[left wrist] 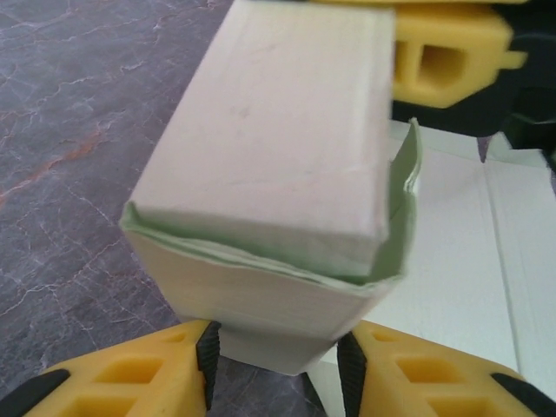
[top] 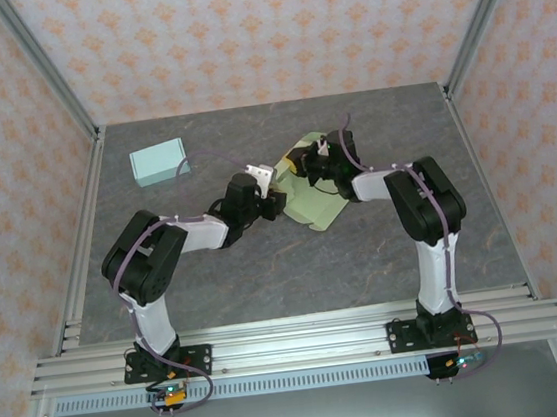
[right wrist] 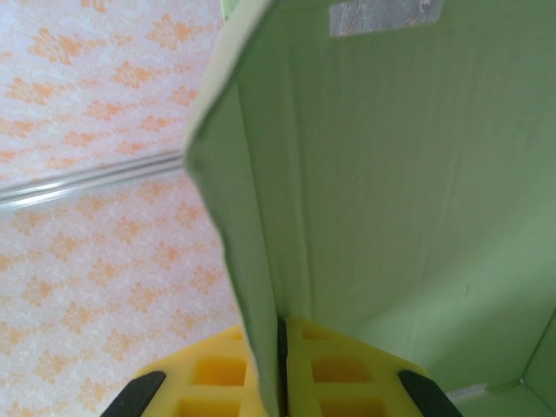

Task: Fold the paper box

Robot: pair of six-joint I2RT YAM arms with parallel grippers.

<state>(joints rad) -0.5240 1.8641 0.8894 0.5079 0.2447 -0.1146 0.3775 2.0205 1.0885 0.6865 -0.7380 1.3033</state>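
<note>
The pale green paper box lies partly folded at mid-table. In the left wrist view its raised, double-walled end stands up from a flat panel. My left gripper straddles the lower edge of that end. Its black pads sit close on both sides, with a small gap showing lower down, so it is open. My right gripper is shut on an upright wall of the box, pinching the thin card between its yellow fingers. From above, the left gripper and right gripper meet at the box.
A light blue closed box lies at the back left of the grey marbled table. Aluminium rails and patterned walls enclose the table on three sides.
</note>
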